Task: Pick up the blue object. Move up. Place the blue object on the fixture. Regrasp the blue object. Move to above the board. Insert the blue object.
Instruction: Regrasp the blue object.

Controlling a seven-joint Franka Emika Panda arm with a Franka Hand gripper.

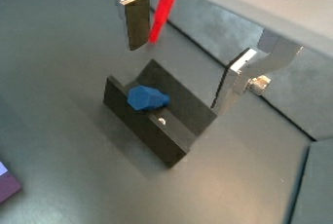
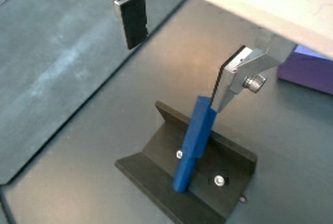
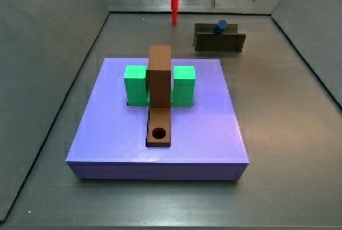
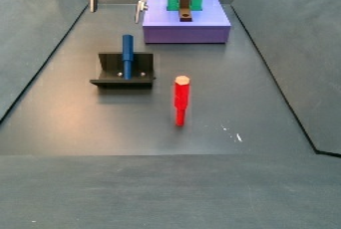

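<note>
No readable text, label, brand, number or sign anywhere. Fixture [image 2: 196,165], blue object [image 2: 193,155] leaning in it, board [image 3: 160,124]: all plain, unmarked. Gripper [image 1: 189,48] above fixture, fingers apart: bare metal, no lettering.

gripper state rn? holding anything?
Gripper: open, empty, above the fixture. Blue peg stands in the fixture, clear of both fingers.
</note>
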